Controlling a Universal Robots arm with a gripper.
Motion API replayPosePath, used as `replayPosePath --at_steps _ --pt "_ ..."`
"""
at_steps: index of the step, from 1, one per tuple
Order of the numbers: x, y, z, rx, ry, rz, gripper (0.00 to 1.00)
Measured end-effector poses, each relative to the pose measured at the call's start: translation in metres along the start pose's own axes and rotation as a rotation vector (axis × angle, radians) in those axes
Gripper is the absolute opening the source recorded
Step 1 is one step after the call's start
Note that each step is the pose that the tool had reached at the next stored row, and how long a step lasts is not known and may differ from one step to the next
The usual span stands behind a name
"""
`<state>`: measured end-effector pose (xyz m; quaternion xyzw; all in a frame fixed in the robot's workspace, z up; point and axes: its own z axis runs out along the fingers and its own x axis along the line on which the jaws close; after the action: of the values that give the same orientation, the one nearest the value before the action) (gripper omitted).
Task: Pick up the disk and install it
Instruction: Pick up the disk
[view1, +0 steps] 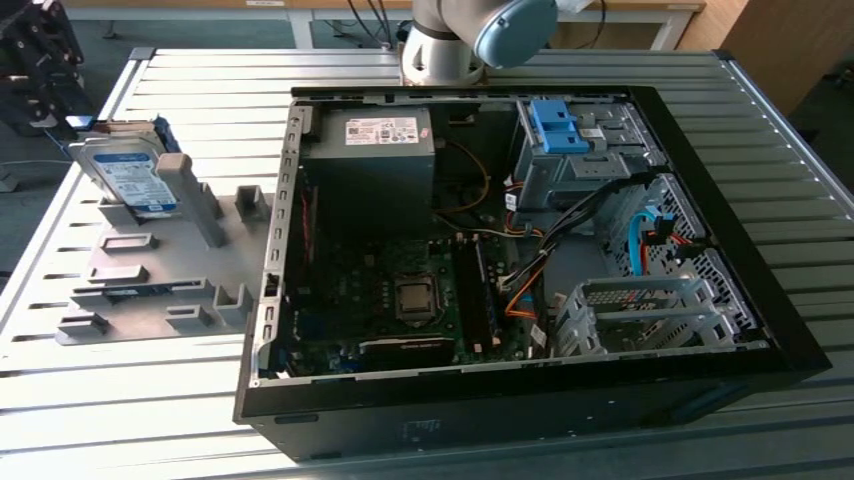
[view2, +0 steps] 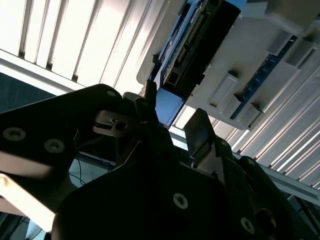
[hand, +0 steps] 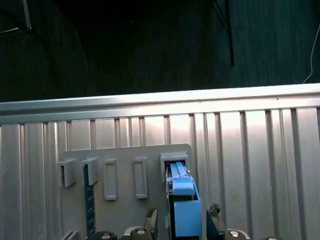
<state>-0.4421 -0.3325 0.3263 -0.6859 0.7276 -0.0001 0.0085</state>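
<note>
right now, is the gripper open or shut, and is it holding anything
gripper: open, holding nothing; the disk stands in the grey rack.

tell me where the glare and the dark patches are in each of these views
Exterior view: uneven daylight, a strong glare on the table at left, the case shadowed inside. Second wrist view: the table slats are blown out to white, the gripper is a near-black silhouette, the disk is dim. First wrist view: the upper half is almost black, the slats glare, the disk's blue frame is clearly lit.
</note>
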Motion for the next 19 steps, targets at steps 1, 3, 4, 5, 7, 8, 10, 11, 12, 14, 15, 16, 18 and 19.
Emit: replayPosePath --at_steps 1,3,4,5,7,8,10,11,12,14,15,16,18,19 --pt "0.0 0.0001 0.0004 -0.0002 -0.0003 -0.012 0.5" --pt "0.0001 0.0003 0.0017 -0.0002 -0.0004 -0.015 0.5" --pt "0.0001 0.0004 0.0027 -0.0002 -0.0004 -0.015 0.5" --pt "0.0002 0.0005 0.004 -0.0002 -0.0004 -0.015 0.5" --pt "0.0002 0.001 0.007 -0.0003 -0.0003 -0.015 0.5" --pt "0.0002 0.0012 0.0085 -0.0003 -0.0003 -0.015 0.5" --pt "0.0003 0.0015 0.0117 -0.0005 -0.0002 -0.015 0.5" --pt "0.0003 0.0016 0.0133 -0.0006 -0.0002 -0.015 0.5" --pt "0.0003 0.0017 0.0149 -0.0007 -0.0001 -0.015 0.5" --pt "0.0004 0.0019 0.0184 -0.0014 -0.0001 -0.015 0.5" --pt "0.0004 0.0019 0.0201 -0.002 -0.0001 -0.015 0.5" --pt "0.0004 0.002 0.0214 -0.0026 -0.0001 -0.015 0.5" --pt "0.0004 0.0021 0.0229 -0.003 0.0 -0.015 0.5" --pt "0.0004 0.0021 0.023 -0.0032 0.0 -0.015 0.5"
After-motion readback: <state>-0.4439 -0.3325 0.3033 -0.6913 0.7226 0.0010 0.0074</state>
